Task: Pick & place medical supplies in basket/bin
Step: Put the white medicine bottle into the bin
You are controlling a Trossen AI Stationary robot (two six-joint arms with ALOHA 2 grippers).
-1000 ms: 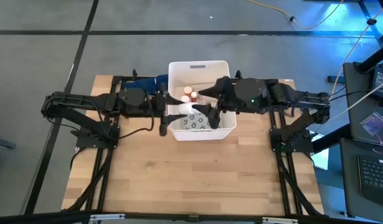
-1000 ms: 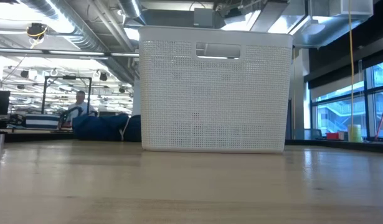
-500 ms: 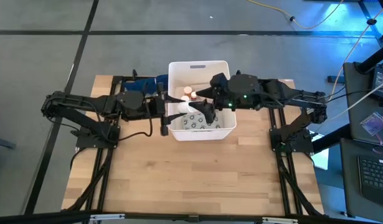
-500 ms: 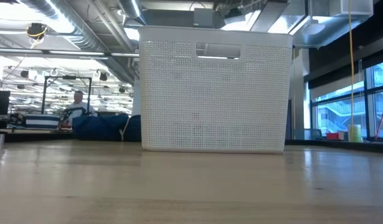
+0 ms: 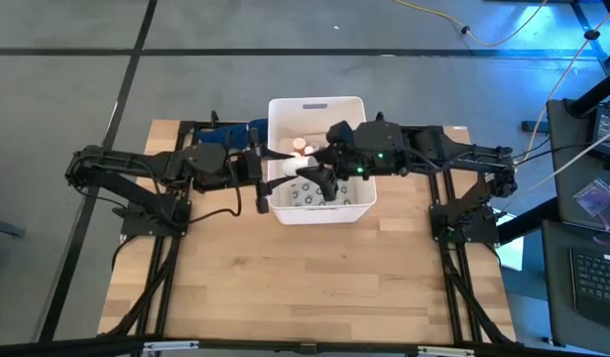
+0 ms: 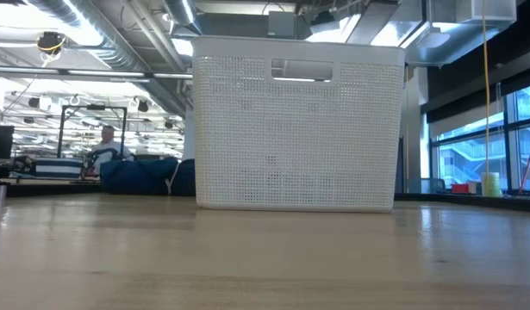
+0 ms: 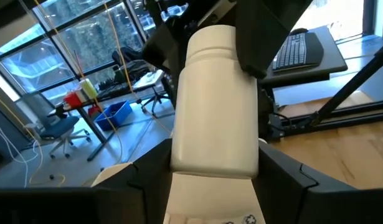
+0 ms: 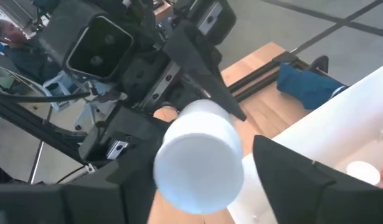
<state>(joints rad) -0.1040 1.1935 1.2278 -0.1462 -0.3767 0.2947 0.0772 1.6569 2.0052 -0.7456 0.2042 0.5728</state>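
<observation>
The white bin [image 5: 314,102] stands at the table's far middle; in the low view [image 6: 295,129] it hides what is behind it. My left gripper [image 5: 268,171] is shut on a white pill bottle [image 7: 215,99], held level above the bin's left side. My right gripper [image 5: 310,173] is open, and its fingers stand on either side of the bottle's free end [image 8: 197,158]; I cannot tell whether they touch it. Orange-capped bottles [image 5: 303,147] and a grey blister pack [image 5: 310,194] lie in the bin. My left gripper pinches the white bottle's end nearest to it [image 7: 213,165] between its two fingers [image 7: 144,183]. The fingers come level from the table's left. The bottle sticks out along them toward the table's right, lifted clear above the bin.
A dark blue cloth [image 5: 225,131] lies on the table just left of the bin, also in the right wrist view [image 8: 306,81]. Bare wooden table [image 5: 305,288] spreads in front of the bin. A person [image 6: 105,146] sits far off in the room.
My right gripper has gone toward the table's left over the bin, up to the white bottle held by my left gripper, and its fingers now stand around the bottle's free end.
</observation>
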